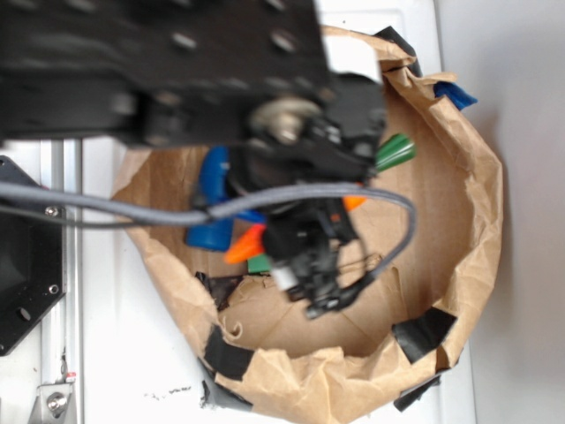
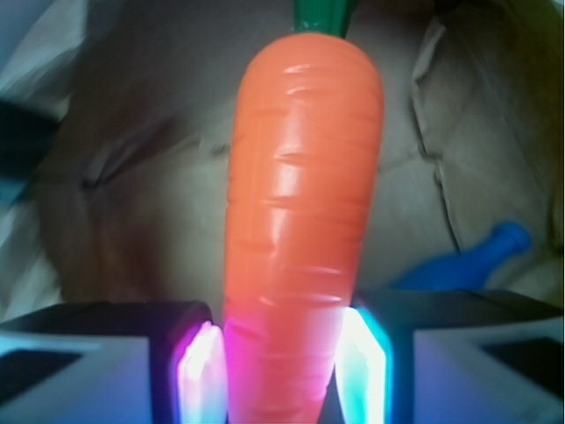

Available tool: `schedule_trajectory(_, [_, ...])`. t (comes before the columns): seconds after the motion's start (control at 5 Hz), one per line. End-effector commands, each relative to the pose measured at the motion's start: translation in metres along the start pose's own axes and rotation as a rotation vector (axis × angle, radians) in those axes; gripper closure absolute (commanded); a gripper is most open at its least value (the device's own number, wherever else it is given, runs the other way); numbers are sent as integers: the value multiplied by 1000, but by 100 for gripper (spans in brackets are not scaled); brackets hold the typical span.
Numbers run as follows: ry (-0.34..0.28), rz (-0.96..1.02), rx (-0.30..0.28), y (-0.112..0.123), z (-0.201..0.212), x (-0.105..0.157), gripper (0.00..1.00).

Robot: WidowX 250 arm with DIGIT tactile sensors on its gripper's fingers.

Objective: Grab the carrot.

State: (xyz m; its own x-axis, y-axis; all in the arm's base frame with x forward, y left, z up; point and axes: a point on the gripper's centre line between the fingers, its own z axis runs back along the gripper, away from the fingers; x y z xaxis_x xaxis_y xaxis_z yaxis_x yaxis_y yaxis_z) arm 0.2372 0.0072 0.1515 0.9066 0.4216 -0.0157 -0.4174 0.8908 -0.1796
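The carrot (image 2: 300,221) stands lengthwise between the two fingers (image 2: 199,371) of the gripper (image 2: 278,371), its narrow end down in the gap, its stem end far from the camera. In the wrist view a bottle (image 2: 468,265) lies right of the carrot, on the paper bag (image 2: 141,177). In the exterior view the gripper (image 1: 309,265) hangs inside the bag's rolled rim (image 1: 477,203), with the bottle (image 1: 212,199) to its left.

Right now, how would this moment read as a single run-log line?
gripper: shut on carrot | fingers: pressing both sides of narrow end | blue bottle: apart, on paper bag
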Motion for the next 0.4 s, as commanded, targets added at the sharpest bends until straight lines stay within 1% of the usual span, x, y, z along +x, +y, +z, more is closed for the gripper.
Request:
schedule_trajectory(0.0, [-80, -48, -66, 23, 53, 21, 100])
schedule_trajectory(0.2, [-84, -31, -35, 23, 48, 24, 100])
